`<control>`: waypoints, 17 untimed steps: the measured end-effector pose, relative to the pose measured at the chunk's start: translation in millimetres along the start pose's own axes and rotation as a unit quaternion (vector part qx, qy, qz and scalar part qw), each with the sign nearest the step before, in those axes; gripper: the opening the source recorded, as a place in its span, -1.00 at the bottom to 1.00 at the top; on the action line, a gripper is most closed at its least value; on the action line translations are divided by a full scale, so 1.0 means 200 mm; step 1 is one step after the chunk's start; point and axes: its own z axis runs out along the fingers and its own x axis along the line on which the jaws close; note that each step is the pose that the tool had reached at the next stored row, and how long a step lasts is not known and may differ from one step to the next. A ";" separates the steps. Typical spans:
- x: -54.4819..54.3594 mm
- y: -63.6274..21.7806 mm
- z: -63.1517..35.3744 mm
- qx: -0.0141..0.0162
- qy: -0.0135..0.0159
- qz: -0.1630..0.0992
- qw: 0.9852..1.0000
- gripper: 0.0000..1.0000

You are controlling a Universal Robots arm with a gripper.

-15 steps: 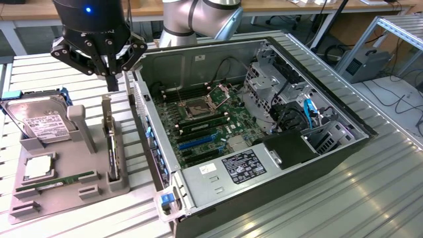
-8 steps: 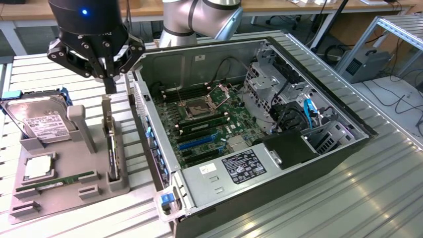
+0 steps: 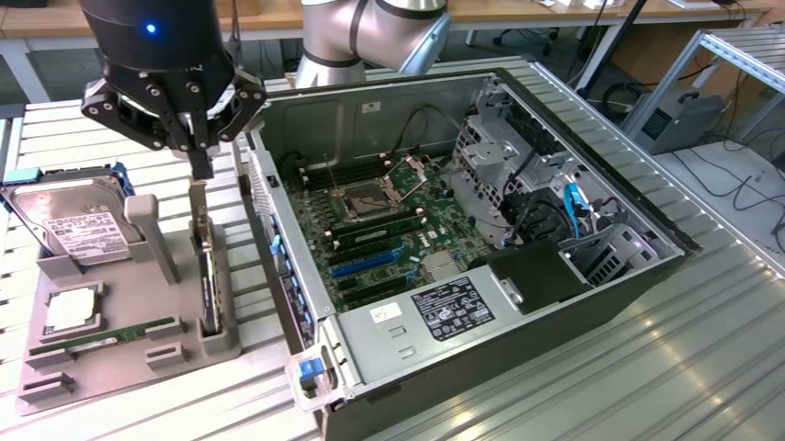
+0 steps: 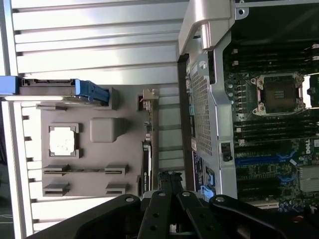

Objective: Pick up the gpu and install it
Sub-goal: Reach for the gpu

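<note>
The gpu (image 3: 209, 276) stands on its long edge in a slot of the grey holder (image 3: 123, 367), to the exterior view's left of the open computer case (image 3: 405, 340). I see it edge-on as a thin dark strip, the gpu (image 4: 148, 159), in the wrist view. My gripper (image 3: 200, 165) hangs straight above the card's top end with a small gap between them. Its fingers (image 4: 164, 181) are pressed together with nothing between them.
The case lies open with its motherboard (image 3: 381, 230) and blue card slots (image 3: 362, 266) facing up. The holder also carries a hard drive (image 3: 73, 225), a square processor (image 3: 72, 308) and a memory stick (image 3: 105, 338). The case wall (image 3: 264, 220) rises close beside the gpu.
</note>
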 end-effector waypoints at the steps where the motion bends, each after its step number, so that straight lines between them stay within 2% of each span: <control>1: 0.00 -0.004 0.000 0.000 0.000 0.000 1.000 -0.79; 17: 0.03 -0.077 -0.002 0.000 0.000 0.000 1.000 -0.79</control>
